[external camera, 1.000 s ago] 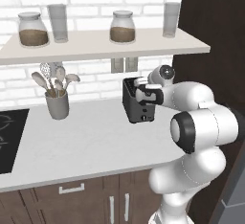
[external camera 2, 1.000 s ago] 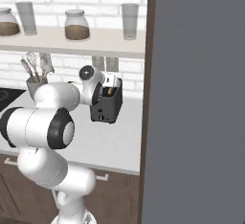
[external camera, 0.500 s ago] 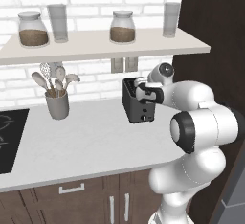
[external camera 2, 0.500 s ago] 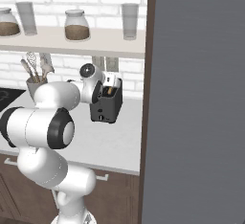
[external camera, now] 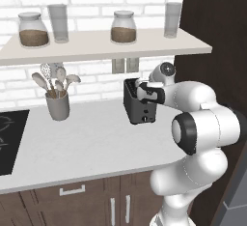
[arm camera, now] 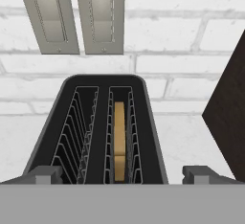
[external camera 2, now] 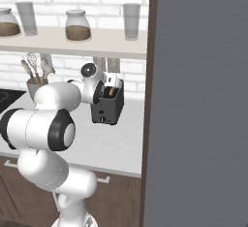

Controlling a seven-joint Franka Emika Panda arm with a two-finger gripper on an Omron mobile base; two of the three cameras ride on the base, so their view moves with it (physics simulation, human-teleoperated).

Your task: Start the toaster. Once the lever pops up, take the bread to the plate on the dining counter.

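On the white counter (external camera: 91, 148), the released tool (arm camera: 122, 173) hovers over bread (arm camera: 119, 139) in the toaster (external camera: 140, 103).

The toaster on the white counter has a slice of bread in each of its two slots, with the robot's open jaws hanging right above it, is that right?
Not quite. Only one slot of the toaster holds bread; in the hand view the slice stands in the right-hand slot and the left-hand slot shows bare wire guides. The rest holds: it sits on the white counter, and the gripper hangs right above it with its jaws open.
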